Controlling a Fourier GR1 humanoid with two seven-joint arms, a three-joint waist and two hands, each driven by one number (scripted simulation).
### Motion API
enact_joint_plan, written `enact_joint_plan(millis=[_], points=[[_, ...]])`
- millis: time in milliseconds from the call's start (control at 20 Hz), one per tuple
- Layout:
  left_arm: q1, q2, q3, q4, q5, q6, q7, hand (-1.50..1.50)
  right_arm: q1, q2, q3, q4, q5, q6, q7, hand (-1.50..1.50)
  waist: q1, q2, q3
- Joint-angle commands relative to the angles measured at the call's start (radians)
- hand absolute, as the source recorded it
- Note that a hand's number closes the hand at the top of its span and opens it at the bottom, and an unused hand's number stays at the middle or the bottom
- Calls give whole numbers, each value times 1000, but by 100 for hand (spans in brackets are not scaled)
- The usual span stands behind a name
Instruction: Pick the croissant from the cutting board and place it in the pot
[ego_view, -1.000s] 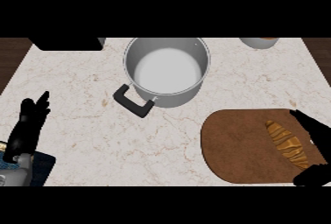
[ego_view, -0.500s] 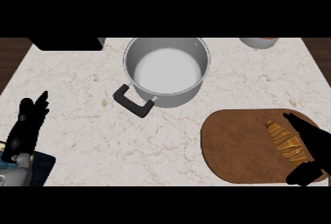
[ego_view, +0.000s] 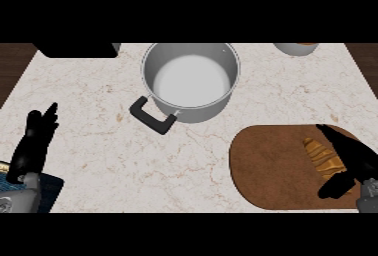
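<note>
Black against the pale marble surface (ego_view: 111, 150), your left hand (ego_view: 35, 142) rests open at the near left edge, fingers straight. Further right, at the far middle, you see the grey pot (ego_view: 190, 80) with its black handle toward you. At the near right, the croissant (ego_view: 322, 157) lies on the brown cutting board (ego_view: 269, 170), your right hand (ego_view: 351, 160) over it, fingers extended, thumb beside it.

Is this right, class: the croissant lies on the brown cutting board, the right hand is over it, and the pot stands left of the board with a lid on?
One detail is wrong. In the head view the pot has no lid; its pale inside shows. The rest holds: the croissant lies on the cutting board, with the right hand over it.
</note>
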Motion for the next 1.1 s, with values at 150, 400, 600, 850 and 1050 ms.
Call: enact_joint_plan(millis=[150,400,600,850,1050], points=[[-8,-22,23,-32,-20,-32,43,0,33,31,-34,32,57,-15,-69,-150,-3,-1,0],[-7,-24,49,-13,-24,-49,7,0,32,75,-35,24,68,3,-57,150,-3,-1,0],[12,-26,49,2,-26,-47,-20,0,71,27,-35,14,101,-85,-182,150,-5,-1,0],[-12,-83,-1,2,-77,-3,3,0,-30,22,-12,150,208,-199,-238,150,-1,0,0],[24,-31,61,-27,-26,-70,-15,0,-31,26,-41,83,208,-186,-238,150,-1,-1,0]])
